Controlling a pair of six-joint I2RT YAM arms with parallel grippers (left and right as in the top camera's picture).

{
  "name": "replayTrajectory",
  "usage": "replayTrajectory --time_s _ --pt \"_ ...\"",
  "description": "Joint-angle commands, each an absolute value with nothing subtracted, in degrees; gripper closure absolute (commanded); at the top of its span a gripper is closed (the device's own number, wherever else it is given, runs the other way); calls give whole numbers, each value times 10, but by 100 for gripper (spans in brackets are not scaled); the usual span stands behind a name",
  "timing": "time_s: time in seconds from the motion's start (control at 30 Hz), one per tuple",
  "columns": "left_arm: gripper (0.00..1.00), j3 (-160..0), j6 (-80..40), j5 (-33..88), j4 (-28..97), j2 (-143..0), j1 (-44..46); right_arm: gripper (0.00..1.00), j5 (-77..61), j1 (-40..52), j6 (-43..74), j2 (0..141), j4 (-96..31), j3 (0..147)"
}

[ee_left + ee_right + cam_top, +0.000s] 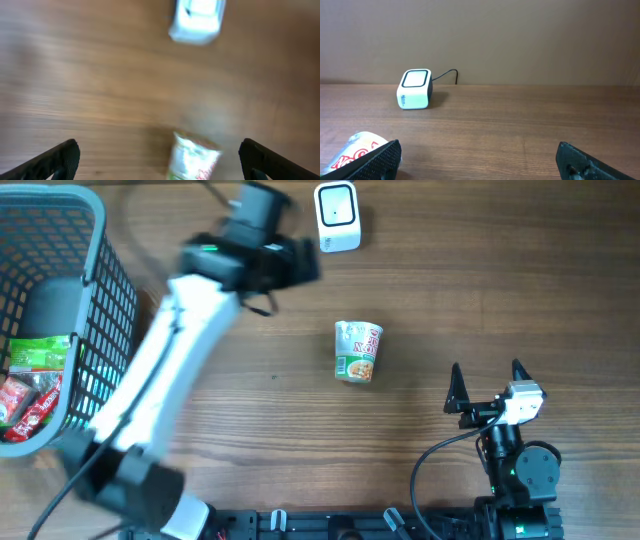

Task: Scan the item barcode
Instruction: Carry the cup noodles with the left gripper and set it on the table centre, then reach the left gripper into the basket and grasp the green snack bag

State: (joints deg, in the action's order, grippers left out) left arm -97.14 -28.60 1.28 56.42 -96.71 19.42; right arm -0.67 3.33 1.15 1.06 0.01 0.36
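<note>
Your left gripper is hovering wide open and empty over the table, between the scanner and the cup. The cup is lying loose near the middle of the table, apparently on its side, well apart from the scanner and touching neither arm. Your right gripper is sitting open at the near edge, holding nothing. The basket of other goods is standing at the far left.

The risks are lying mostly with the cup. Resting on its curved wall, it is likely to roll if one finger is meeting it before the other, so an off-centre approach may be pushing it away rather than catching it. A hard squeeze may be denting its thin wall. The left wrist view is blurred, so you cannot tell where the barcode is facing. A grip placed blind may be covering the code or presenting the wrong side to the scanner window, costing you a re-grasp. The scanner itself looks light, and an arm swinging low may be knocking it askew.
</note>
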Motion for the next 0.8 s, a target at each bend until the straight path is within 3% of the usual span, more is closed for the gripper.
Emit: replayTrajectory --time_s 0.0,0.17,0.37,0.5,0.77 --pt "0 -983 -272 -36 575 -871 84 0 -14 35 1 8 3 3" --pt "0 -983 -274 -40 569 -781 -167 1 -14 35 1 8 3 3" --pt "0 -983 -333 -42 630 -816 -394 0 -14 35 2 8 3 3" --pt "0 -981 -354 -42 664 -876 -453 1 -14 35 2 8 3 3" --pt "0 -946 -356 -46 665 -995 -456 0 -14 35 2 8 3 3"
